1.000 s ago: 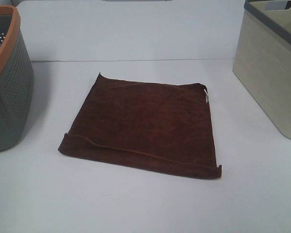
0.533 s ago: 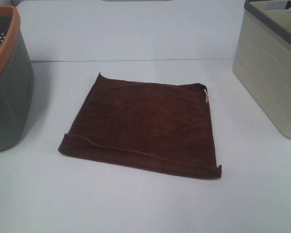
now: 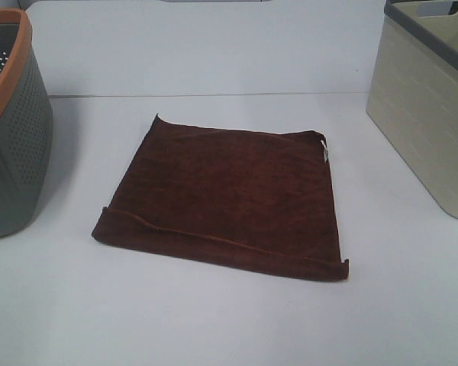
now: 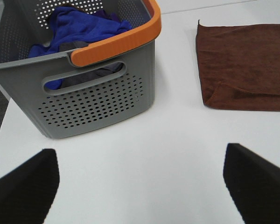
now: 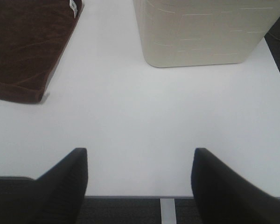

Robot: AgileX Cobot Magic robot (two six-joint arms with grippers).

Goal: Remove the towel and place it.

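Note:
The towel (image 3: 225, 194) is a dark reddish-brown plush cloth lying flat and folded on the white table, with a small white tag (image 3: 324, 150) at its far right corner. It also shows in the left wrist view (image 4: 247, 70) and in the right wrist view (image 5: 28, 46). Neither gripper shows in the high view. My left gripper (image 4: 140, 186) is open and empty, above the table near the grey basket. My right gripper (image 5: 139, 182) is open and empty over the table's front edge, apart from the towel.
A grey perforated basket with an orange rim (image 3: 11, 130) stands at the left and holds blue cloth (image 4: 79, 28). A cream bin with a grey rim (image 3: 427, 99) stands at the right. The table's front edge (image 5: 130, 197) is under my right gripper.

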